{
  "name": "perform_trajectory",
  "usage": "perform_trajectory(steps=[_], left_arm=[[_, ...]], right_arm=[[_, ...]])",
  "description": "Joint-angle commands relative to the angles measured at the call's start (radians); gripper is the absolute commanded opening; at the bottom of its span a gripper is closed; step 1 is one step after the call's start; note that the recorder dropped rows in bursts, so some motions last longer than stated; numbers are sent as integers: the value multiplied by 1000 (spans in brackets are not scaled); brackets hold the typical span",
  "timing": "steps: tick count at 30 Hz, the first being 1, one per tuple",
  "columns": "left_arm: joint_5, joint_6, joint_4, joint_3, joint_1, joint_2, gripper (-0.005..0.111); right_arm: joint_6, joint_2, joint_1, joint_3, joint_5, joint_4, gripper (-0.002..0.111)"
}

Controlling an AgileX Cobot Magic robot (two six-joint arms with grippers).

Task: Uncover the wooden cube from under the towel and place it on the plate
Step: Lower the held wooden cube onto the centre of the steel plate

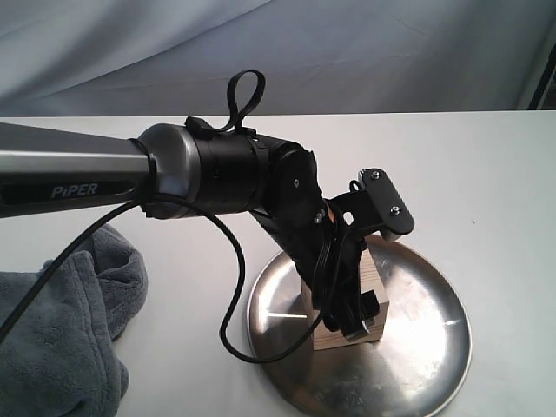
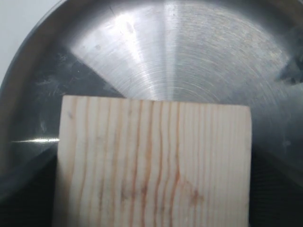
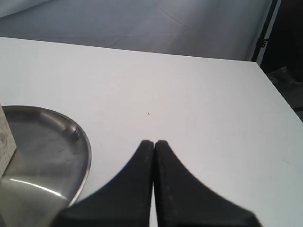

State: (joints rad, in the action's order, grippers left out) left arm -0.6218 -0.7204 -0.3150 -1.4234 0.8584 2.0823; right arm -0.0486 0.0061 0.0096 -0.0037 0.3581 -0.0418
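Observation:
The wooden cube (image 1: 334, 337) stands on the round silver plate (image 1: 417, 347), a little left of its middle. My left gripper (image 1: 352, 314) comes down on it from above, its black fingers shut against two opposite sides of the cube. The left wrist view is filled by the cube's (image 2: 156, 161) grained top face with the plate (image 2: 189, 61) behind it. The grey towel (image 1: 61, 330) lies bunched at the table's left front, apart from the plate. My right gripper (image 3: 154, 142) is shut and empty over bare table, beside the plate's rim (image 3: 87, 156).
A black cable (image 1: 228, 334) from the left arm loops down to the plate's left edge. White table (image 1: 486, 174) stretches behind and to the right of the plate. A grey cloth backdrop hangs behind the table's far edge.

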Motion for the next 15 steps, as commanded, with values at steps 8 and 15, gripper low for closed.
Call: perform_trajectory(steps=[8, 15], left_arm=[[22, -10, -3, -12, 1, -1, 3], [20, 42, -20, -12, 1, -1, 86]], right_arm=[[-3, -6, 2, 4, -9, 5, 0], [-3, -6, 2, 4, -9, 5, 0]])
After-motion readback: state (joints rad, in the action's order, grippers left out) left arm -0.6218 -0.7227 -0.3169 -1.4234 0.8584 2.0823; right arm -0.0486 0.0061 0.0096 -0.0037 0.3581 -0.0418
